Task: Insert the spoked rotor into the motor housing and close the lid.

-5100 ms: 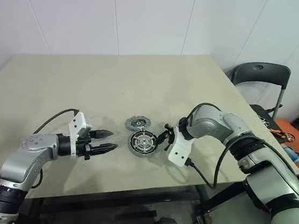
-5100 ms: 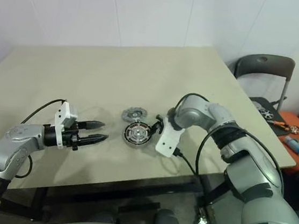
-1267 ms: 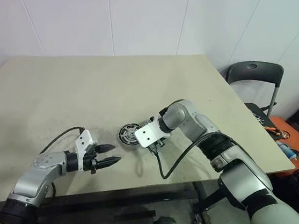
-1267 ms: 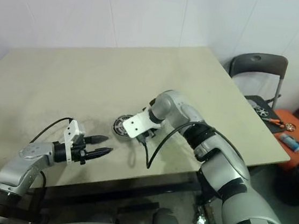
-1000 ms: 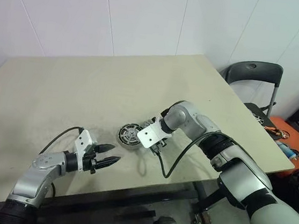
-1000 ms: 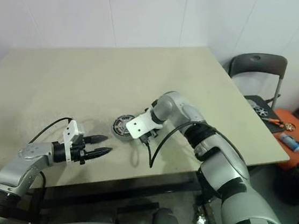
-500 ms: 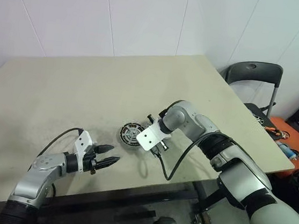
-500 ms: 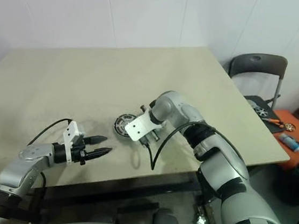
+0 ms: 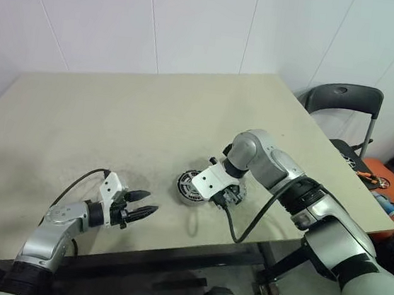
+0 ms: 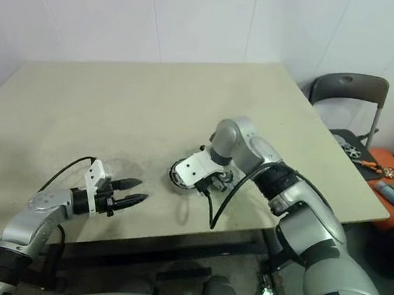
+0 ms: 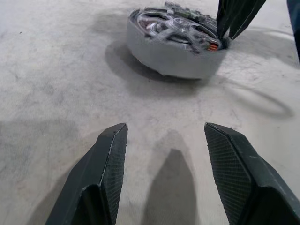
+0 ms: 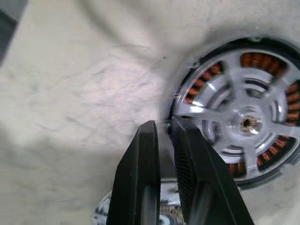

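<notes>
Between the right gripper's (image 12: 161, 154) two black fingers only a narrow slit is left, and nothing is visibly caught in it; the tips hang just over the rim of the motor housing (image 12: 234, 117), pointing steeply down. Inside the housing sits the spoked rotor (image 12: 246, 123), its silver spokes and hub lying over the ring of copper windings. Under the fingers, just beside the housing, a toothed grey edge of the lid (image 12: 171, 216) peeks out on the table (image 9: 114, 124). Well apart on that table, the left gripper (image 9: 140, 212) hovers low with its jaws about half open and empty, aimed toward the housing. Beyond the table's far right corner stands a dark chair (image 9: 345, 100)
</notes>
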